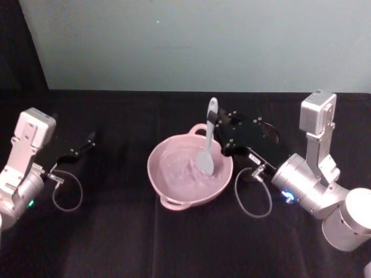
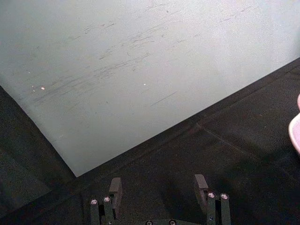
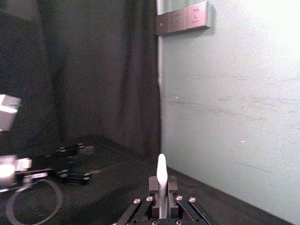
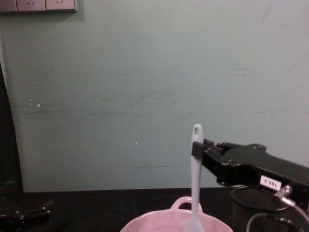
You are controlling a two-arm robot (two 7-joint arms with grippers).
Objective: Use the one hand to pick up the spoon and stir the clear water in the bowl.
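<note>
White spoon (image 1: pixel 207 147), clamped in right end effector (image 1: pixel 215 122), dips inside bowl (image 1: pixel 155 168), off its rim; left end effector (image 1: pixel 90 138) rests spread, far left.

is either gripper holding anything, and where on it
Right gripper holds the spoon by its upper handle, head down in the bowl; left gripper holds nothing.

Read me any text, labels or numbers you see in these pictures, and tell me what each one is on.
"168-2", roughly, digits blurred: small white label on the right gripper, which holds the spoon in the bowl.
Same label, head view: too small to read.
No other text.
</note>
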